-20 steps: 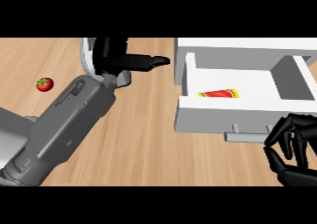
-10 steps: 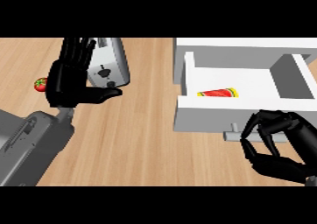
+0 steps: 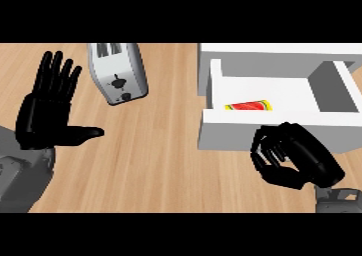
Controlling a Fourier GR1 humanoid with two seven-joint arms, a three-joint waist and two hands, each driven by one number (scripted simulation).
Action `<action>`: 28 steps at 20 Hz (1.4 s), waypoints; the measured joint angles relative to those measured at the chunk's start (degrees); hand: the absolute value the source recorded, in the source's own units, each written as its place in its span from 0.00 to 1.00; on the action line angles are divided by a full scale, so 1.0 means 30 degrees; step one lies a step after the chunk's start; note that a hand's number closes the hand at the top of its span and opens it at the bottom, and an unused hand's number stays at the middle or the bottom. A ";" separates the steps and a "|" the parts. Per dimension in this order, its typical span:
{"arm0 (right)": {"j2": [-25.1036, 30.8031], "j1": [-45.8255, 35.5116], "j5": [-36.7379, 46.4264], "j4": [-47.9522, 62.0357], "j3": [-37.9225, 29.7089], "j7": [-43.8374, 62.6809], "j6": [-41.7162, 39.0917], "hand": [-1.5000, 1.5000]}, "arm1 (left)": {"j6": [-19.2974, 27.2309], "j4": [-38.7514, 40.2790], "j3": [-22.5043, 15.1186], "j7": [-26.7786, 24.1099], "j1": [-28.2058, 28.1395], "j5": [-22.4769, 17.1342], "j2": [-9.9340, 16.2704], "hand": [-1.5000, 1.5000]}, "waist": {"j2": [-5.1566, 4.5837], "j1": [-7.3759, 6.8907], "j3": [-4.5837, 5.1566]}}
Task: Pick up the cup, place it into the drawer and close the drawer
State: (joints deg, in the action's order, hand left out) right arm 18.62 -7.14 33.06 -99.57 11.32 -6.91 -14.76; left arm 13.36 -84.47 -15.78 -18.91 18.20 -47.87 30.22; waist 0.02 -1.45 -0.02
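One cup (image 3: pixel 249 106) lies on its side inside the one open drawer (image 3: pixel 333 90), near the drawer's front wall. It is red with a yellow end, and its long side runs left to right. The yellow end points right. The right hand (image 3: pixel 295 156) is curled up, holding nothing, just in front of the drawer. The left hand (image 3: pixel 49 110) is flat and open at the left. One toaster (image 3: pixel 117 72) stands far back.
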 measured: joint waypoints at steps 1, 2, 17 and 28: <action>-0.0254 -0.0206 0.0548 0.0639 0.0292 -0.0121 0.0342 0.00 | -0.0352 -0.0134 0.0322 0.0005 -0.0377 -0.0064 0.0207 0.00 | -0.0002 0.0042 0.0005; -0.0339 -0.0389 0.0946 0.1149 0.0379 -0.0279 0.0577 0.00 | -0.0841 -0.0095 0.0556 -0.0319 -0.0959 -0.0041 0.0249 0.00 | -0.0006 0.0084 0.0003; -0.2379 -0.6357 0.4667 1.4268 -0.0437 -0.3663 0.4039 0.00 | -0.4848 0.0157 0.3588 -0.0686 -0.3936 0.0401 0.0250 0.00 | -0.0011 0.0160 0.0036; -0.1642 -1.2649 0.3864 2.3555 -0.3425 -0.7781 0.3993 0.00 | -0.6447 0.0413 0.4514 -0.0227 -0.4144 0.0518 0.0019 0.00 | 0.0085 -0.0130 0.0110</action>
State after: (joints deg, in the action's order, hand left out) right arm 13.69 -45.08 44.66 -28.90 1.04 -30.26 -2.78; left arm -5.98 -83.23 -2.24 -19.60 5.77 -46.31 30.27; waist 0.27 -1.84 0.31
